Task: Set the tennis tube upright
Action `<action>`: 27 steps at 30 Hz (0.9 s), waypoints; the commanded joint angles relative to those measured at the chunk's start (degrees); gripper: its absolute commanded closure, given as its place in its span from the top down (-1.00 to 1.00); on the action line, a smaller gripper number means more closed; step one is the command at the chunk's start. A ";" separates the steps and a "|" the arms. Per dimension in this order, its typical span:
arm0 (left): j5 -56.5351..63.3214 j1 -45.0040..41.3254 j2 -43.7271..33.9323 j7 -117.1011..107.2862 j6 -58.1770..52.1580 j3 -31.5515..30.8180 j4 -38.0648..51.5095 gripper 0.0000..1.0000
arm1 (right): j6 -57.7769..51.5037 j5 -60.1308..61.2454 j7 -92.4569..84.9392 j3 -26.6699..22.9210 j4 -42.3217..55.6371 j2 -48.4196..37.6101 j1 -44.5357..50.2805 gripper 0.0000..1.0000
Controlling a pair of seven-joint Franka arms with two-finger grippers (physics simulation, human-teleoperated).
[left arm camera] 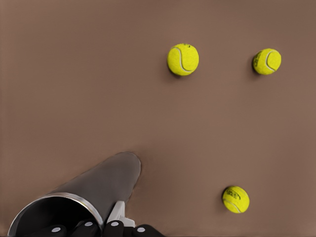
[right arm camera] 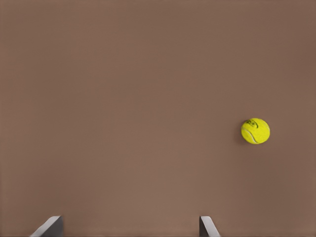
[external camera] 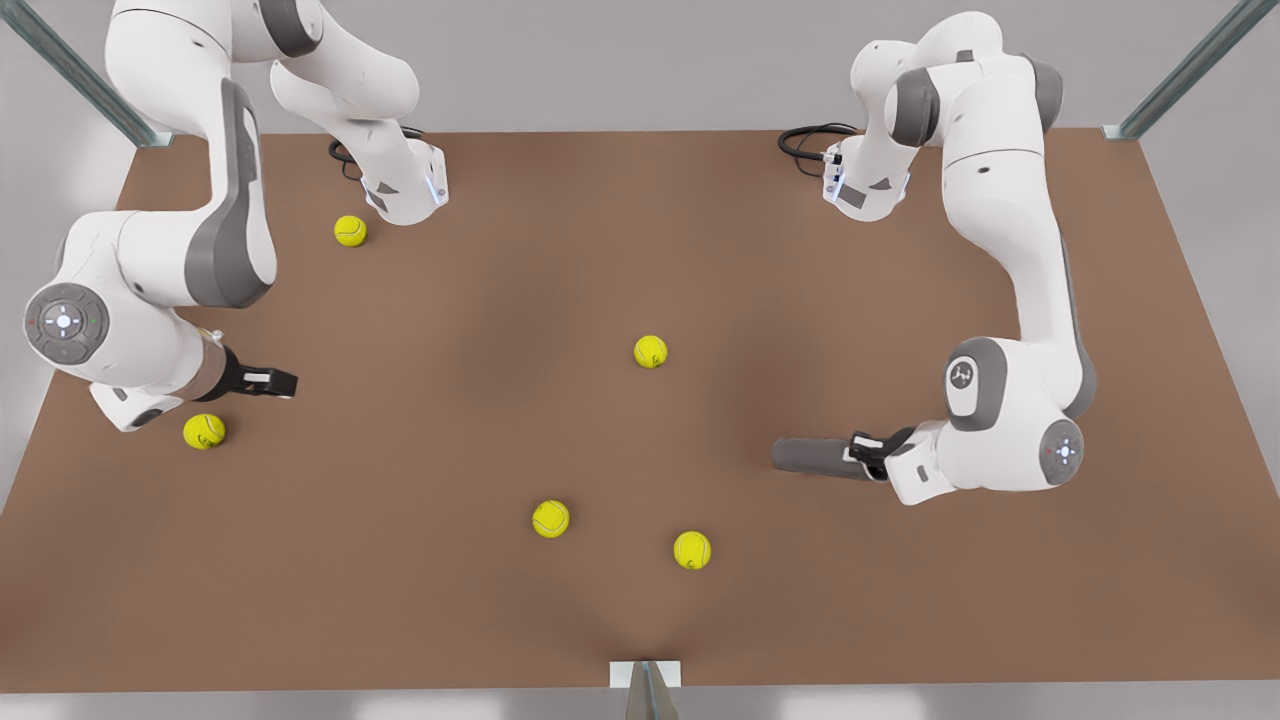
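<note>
Tube-lifting falls to your left gripper [external camera: 868, 447], pinching the tennis tube [external camera: 812, 455] at its rimmed end as it slants down, pointing toward the table's middle, while your right gripper [external camera: 283, 381] waits spread, well apart.

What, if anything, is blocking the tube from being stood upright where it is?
Nothing visible. The left claw is already at the tube, at its rimmed end, and the brown table around it is bare. The nearest ball lies well apart. The right claw waits, open, at the front view's left.

grey tennis tube [external camera: 812, 456], yellow balls [external camera: 650, 351]
</note>
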 commanded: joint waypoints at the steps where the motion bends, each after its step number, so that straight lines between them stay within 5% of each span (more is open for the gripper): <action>1: 3.98 0.02 -0.01 0.01 -0.05 0.31 0.00 -0.57 | -0.04 0.00 0.00 0.00 0.06 0.00 -0.17 1.00; 27: 17.26 0.02 -1.33 -5.88 1.79 3.30 -0.09 -0.57 | -0.04 0.09 0.09 0.09 -0.03 0.09 0.27 1.00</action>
